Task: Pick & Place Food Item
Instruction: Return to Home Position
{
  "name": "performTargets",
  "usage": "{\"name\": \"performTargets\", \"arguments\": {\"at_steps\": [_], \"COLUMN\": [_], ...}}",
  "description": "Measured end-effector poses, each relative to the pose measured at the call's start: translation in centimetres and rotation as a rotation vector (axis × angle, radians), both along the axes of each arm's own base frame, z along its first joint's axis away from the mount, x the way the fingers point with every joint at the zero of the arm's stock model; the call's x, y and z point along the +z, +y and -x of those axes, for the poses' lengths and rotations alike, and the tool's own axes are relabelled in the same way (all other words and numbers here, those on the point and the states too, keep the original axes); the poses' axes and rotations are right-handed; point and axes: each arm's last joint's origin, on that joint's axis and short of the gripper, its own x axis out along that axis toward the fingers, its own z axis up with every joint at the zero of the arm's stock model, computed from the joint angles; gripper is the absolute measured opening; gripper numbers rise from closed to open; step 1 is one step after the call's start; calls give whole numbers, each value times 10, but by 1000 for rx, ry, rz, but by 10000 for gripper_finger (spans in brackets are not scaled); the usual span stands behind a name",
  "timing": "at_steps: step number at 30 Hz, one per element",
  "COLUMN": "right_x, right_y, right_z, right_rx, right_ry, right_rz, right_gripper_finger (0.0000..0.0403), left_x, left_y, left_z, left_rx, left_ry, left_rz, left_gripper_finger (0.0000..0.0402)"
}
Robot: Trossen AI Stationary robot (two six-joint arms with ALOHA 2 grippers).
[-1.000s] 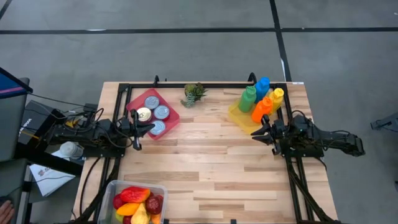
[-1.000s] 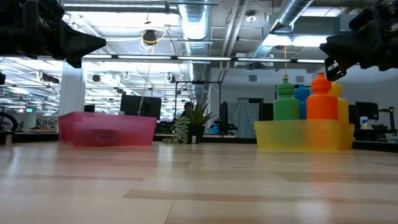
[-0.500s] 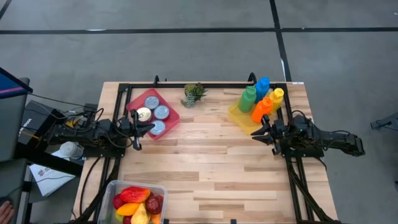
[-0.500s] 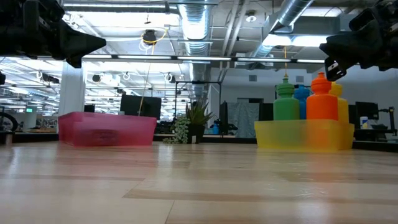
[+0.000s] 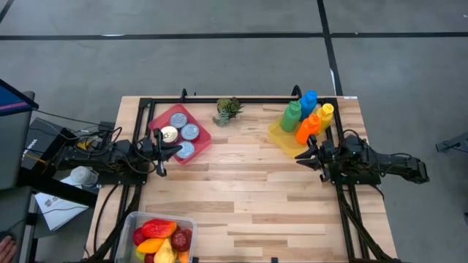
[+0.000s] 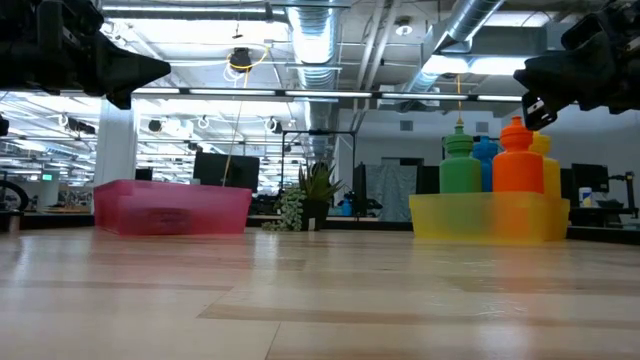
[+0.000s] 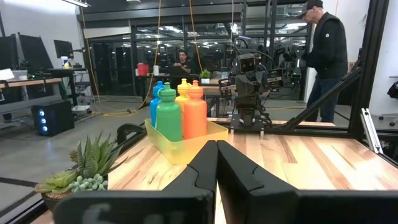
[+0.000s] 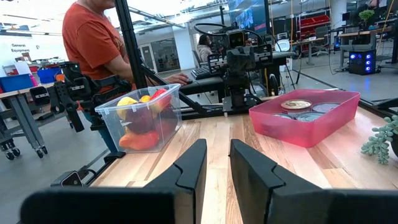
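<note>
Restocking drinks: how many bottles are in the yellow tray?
4, all in the yellow tray: green bottle leftmost, blue bottle rearmost, orange bottle frontmost, yellow bottle rightmost. None looks hidden.

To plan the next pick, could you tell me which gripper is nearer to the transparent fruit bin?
Left. The left gripper is on the same side as the transparent bin, farther back by the red tray; the right gripper is across the table, beside the bottles.

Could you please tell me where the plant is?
High view: the plant stands at the table's far edge, between the pink tray on its left and the yellow tray on its right.
</note>
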Motion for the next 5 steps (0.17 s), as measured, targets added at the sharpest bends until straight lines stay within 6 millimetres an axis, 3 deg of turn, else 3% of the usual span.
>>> {"name": "performTargets", "arguments": {"at_steps": [5], "right_x": [0], "right_y": [0], "right_z": [0], "right_rx": [0], "right_ry": [0], "right_rz": [0], "right_gripper_finger": [66], "left_x": [0], "left_y": [0], "left_z": [0], "left_rx": [0], "left_ry": [0], "left_rz": [0], "left_gripper_finger": [0]}}
